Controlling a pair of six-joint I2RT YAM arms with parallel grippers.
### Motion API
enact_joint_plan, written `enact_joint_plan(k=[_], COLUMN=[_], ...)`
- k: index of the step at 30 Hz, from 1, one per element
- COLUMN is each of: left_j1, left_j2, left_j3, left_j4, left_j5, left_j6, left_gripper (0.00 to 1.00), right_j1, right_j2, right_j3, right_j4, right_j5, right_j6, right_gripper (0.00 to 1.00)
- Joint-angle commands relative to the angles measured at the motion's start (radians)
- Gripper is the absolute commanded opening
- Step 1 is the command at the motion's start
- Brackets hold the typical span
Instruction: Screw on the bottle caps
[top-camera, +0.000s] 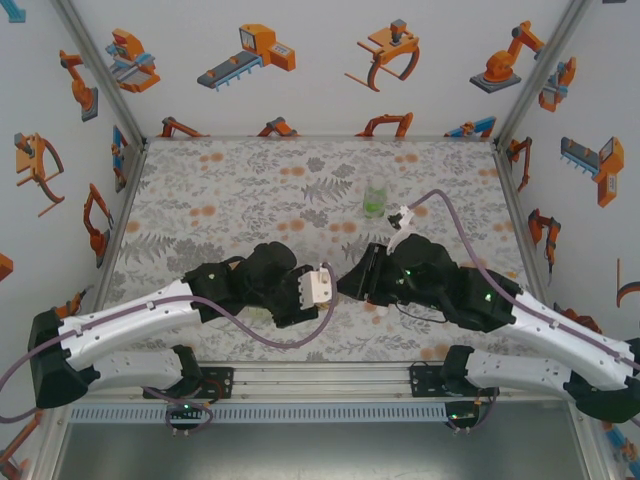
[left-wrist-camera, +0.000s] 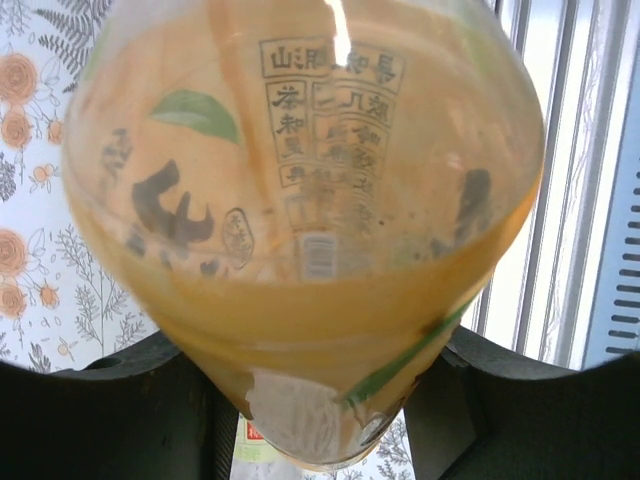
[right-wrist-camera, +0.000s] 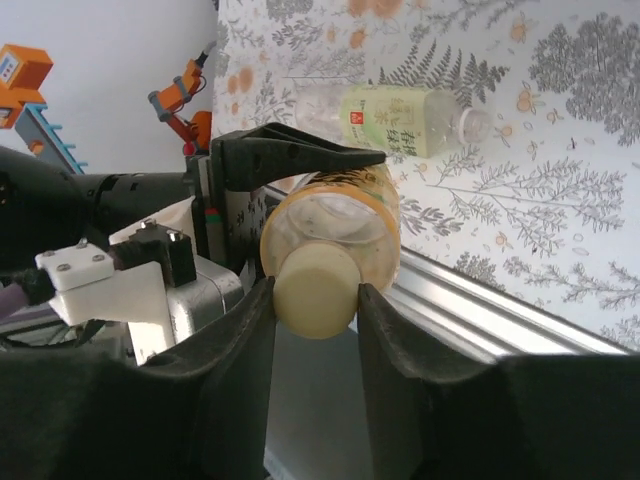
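My left gripper (left-wrist-camera: 320, 400) is shut on the yellow-orange bottle (left-wrist-camera: 300, 200), which it holds sideways off the table. In the right wrist view, one left finger (right-wrist-camera: 300, 155) lies across that bottle (right-wrist-camera: 345, 210). A pale cream bottle cap (right-wrist-camera: 315, 290) sits on the bottle's neck. My right gripper (right-wrist-camera: 315, 305) is shut on it, with one finger against each side. From above, the two grippers (top-camera: 325, 285) (top-camera: 358, 278) meet nose to nose at the table's near middle. The green-label bottle (top-camera: 375, 197) stands upright farther back. The pale-label bottle (right-wrist-camera: 400, 120) lies on its side without a cap.
The floral tablecloth (top-camera: 230, 190) covers the table. An aluminium rail (top-camera: 320, 380) runs along the near edge under the arms. Printed walls (top-camera: 320, 60) close in the left, back and right. The right arm's cable (top-camera: 455, 215) loops over the cloth near the green-label bottle.
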Motion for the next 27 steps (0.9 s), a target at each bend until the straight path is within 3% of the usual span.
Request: enact_joint_plan(k=[1,4,9,15,20,27], left_j1=[-0.012,-0.013,-0.012,-0.013,-0.013,-0.013], left_j2=[-0.034,-0.041,-0.040,-0.040,-0.045,-0.052], left_j3=[0.007,0.006,0.013,0.019,0.022,0.026], left_j4=[0.083,0.079,0.062,0.052,0.045,0.035], left_j5=[0.123,0.170,0.235,0.283,0.318,0.317], left_j6=[0.028,0.028,0.030,0.038,0.037,0.039], left_gripper=[0.00,0.00,0.00,0.00,0.00,0.00], right_j1=[0.001,0.002,0.001,0.000,0.000,0.001], right_j2=[-0.032,-0.060,-0.081,-0.031,0.042,0.069], right_j3=[0.070,0.113,0.167,0.260,0.317,0.286], right_j4=[0.094,0.055,-0.019,-0.170,-0.262,-0.171], right_j5=[-0.025,-0.064,-0.219,-0.496,-0.518,-0.496], right_j6=[-0.306,-0.542,-0.904,-1.287,-1.410,-1.372], right_gripper=[0.52,0.57,0.57,0.53,0.54,0.46])
